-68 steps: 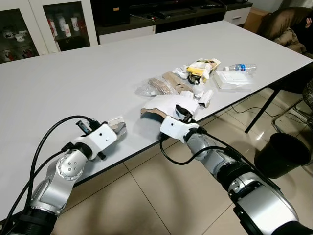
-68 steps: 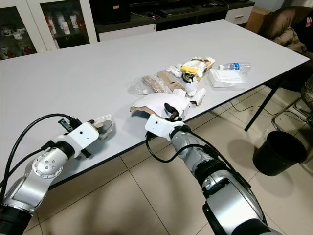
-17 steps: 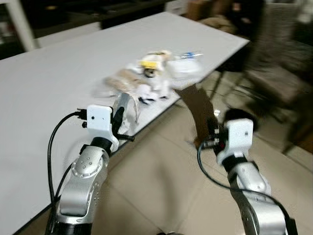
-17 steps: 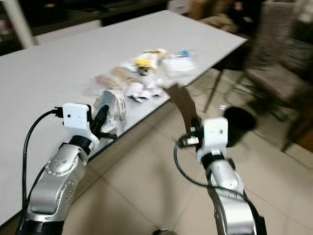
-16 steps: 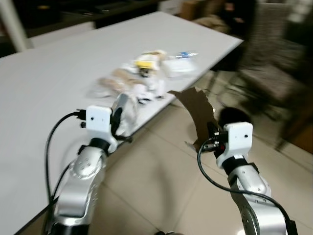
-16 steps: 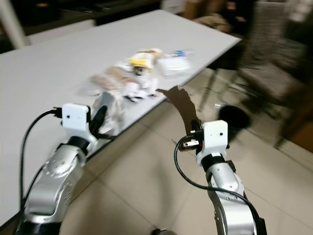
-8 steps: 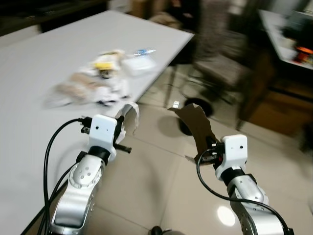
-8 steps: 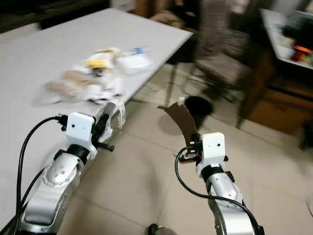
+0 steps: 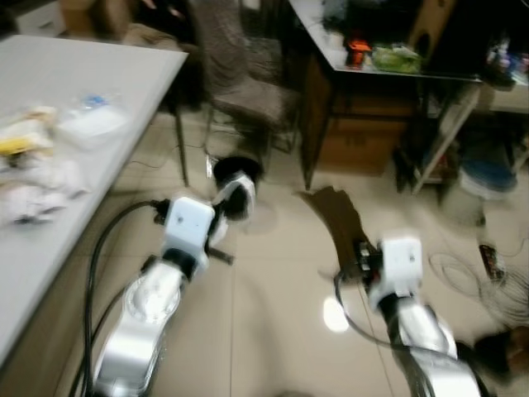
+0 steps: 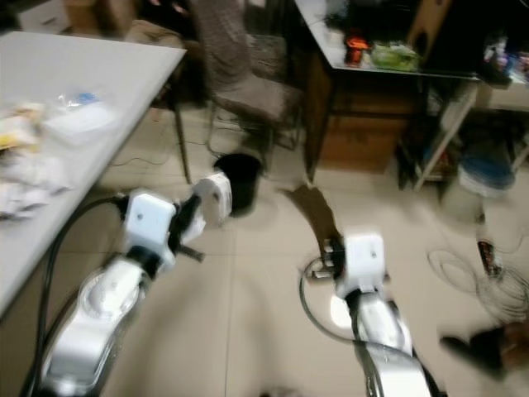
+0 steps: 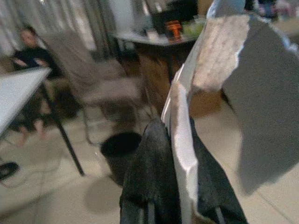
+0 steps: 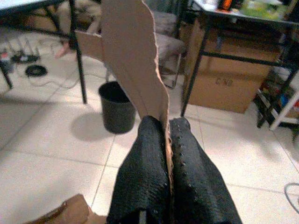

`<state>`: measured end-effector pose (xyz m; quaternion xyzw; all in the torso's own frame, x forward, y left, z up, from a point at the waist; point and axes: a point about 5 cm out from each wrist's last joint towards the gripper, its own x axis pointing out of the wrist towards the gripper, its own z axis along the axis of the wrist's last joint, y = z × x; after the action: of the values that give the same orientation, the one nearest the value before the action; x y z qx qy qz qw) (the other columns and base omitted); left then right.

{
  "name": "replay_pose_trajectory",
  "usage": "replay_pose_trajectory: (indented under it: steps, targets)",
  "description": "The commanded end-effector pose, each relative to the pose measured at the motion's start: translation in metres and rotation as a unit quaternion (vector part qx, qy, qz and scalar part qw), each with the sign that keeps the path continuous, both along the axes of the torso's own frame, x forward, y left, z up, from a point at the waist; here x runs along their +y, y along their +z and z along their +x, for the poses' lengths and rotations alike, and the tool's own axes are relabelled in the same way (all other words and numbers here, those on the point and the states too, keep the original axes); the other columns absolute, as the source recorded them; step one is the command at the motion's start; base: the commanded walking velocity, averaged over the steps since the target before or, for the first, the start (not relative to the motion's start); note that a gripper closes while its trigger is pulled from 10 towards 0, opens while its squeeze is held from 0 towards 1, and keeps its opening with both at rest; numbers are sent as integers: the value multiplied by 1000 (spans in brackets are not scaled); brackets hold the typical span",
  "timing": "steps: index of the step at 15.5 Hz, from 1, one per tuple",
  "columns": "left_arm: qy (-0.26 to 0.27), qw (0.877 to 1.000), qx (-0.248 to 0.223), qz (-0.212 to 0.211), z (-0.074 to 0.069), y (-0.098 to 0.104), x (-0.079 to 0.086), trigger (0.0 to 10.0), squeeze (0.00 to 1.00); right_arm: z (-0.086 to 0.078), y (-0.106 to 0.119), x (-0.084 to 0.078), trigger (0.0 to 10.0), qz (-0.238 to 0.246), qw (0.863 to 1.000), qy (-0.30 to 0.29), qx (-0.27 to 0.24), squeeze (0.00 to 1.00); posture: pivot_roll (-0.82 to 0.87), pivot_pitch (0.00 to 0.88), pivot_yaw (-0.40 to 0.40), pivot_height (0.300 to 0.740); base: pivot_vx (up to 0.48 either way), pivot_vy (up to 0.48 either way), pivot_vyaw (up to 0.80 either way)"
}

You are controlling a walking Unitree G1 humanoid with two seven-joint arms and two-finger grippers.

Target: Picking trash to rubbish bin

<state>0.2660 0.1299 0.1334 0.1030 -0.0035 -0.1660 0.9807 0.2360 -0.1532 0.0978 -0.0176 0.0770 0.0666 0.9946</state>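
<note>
Right hand (image 12: 166, 154) clamping unmarked cardboard scrap (image 12: 133, 56)

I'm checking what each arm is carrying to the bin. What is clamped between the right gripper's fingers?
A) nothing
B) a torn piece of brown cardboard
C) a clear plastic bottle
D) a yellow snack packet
B: the right wrist view shows the right gripper with its two black fingers pressed shut on the torn brown cardboard, which stands up above them, the black rubbish bin beyond.

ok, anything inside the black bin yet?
Cannot tell. The black bin stands on the tiled floor by a table leg; its inside reads only as dark. Both grippers hold their trash: right gripper the cardboard piece, left gripper white paper.
</note>
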Motion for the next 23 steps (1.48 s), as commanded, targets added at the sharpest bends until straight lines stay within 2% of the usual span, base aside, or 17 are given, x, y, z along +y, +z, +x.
replay_pose_trajectory:
  steps: [1, 8, 11, 18, 19, 23]
  targets:
    - [-3, 1000, -7, 2, 0, 4, 0, 10000, 0, 0, 3, 0, 10000, 7, 1000, 2, -2, 0, -101, 0, -49, 740, 0, 0, -800]
    - [11, 1000, 0, 15, 5, -2, 3, 10000, 0, 4, -4, 3, 10000, 1, 999, 26, 20, 0, -95, 0, -59, 740, 279, 0, -80]
    - [11, 1000, 5, 18, 5, -4, 3, 10000, 0, 5, -10, 6, 10000, -26, 999, 29, 19, 0, -96, 0, -53, 740, 338, 0, 0]
    - [11, 1000, 5, 15, 11, -3, 0, 10000, 0, 10, -9, 7, 10000, -23, 999, 27, 19, 0, -104, 0, -43, 740, 371, 0, 0]
    - [13, 1000, 7, 13, 12, -4, 0, 10000, 0, 10, -12, 4, 10000, -10, 999, 10, 29, 0, -104, 0, -43, 740, 398, 0, 0]
    - [35, 999, 15, 14, 17, -11, 7, 10000, 0, 10, -11, 3, 10000, -12, 1000, 10, 19, 0, -117, 0, -31, 740, 401, 0, -455]
